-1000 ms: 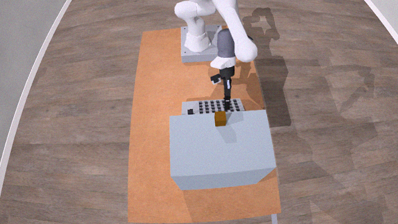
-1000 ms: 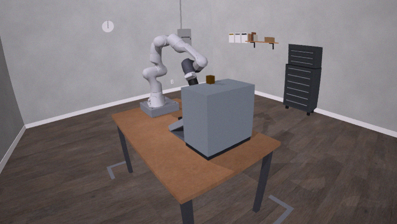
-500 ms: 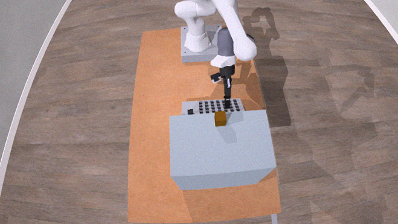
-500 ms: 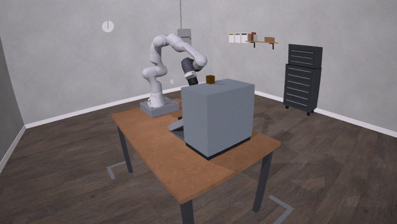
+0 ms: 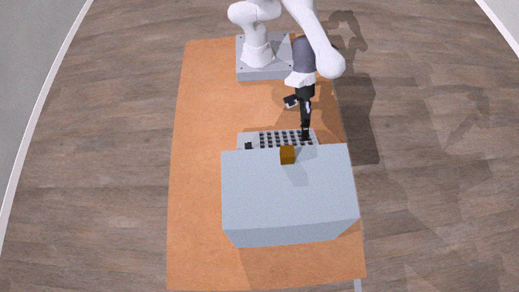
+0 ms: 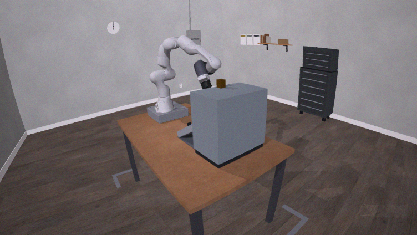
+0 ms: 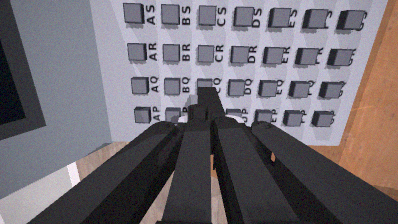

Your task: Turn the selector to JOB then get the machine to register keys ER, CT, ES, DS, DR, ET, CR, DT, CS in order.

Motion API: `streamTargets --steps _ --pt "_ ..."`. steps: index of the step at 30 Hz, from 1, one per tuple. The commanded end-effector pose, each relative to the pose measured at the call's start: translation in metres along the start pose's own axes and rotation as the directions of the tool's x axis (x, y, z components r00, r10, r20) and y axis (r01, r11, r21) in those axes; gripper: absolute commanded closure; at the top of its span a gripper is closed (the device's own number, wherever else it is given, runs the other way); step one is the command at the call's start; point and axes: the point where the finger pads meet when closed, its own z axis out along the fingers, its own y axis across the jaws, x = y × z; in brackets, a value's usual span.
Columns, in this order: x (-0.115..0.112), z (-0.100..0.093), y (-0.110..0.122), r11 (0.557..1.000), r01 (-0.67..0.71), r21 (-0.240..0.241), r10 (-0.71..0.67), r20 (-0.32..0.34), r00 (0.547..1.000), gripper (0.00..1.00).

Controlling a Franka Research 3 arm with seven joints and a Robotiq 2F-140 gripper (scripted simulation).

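Note:
The grey key panel (image 5: 241, 137) (image 7: 120, 100) slopes up in front of the big machine box. The wrist view shows the dark square keys CS (image 7: 207, 16), DS (image 7: 244, 17), ES (image 7: 280, 18), CR (image 7: 206, 53), DR (image 7: 240, 55) and ER (image 7: 273, 55); none looks lit. The T row is out of that view. My gripper (image 5: 305, 137) (image 7: 206, 101) is shut and empty, its tips over the lower part of the CQ key; contact cannot be told. The black selector (image 5: 248, 145) sits at the panel's left in the top view; its setting is unreadable.
The blue-grey machine box (image 5: 287, 201) (image 6: 240, 122) stands right behind the panel, with an amber block (image 5: 287, 155) (image 6: 220, 83) on top. A dark screen (image 7: 9, 90) shows at the wrist view's left. The orange-brown table (image 5: 198, 182) (image 6: 163, 151) carries all of it and the arm's base.

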Motion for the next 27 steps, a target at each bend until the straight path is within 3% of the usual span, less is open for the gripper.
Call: streamTargets --steps 1,18,27 --pt "0.004 0.001 -0.001 1.000 -0.017 0.001 0.017 -0.014 1.000 0.90" --pt "0.005 0.020 -0.001 1.000 -0.017 0.001 0.017 -0.014 1.000 0.90" --pt "0.005 0.022 -0.001 1.000 -0.017 0.001 0.017 -0.014 1.000 0.90"
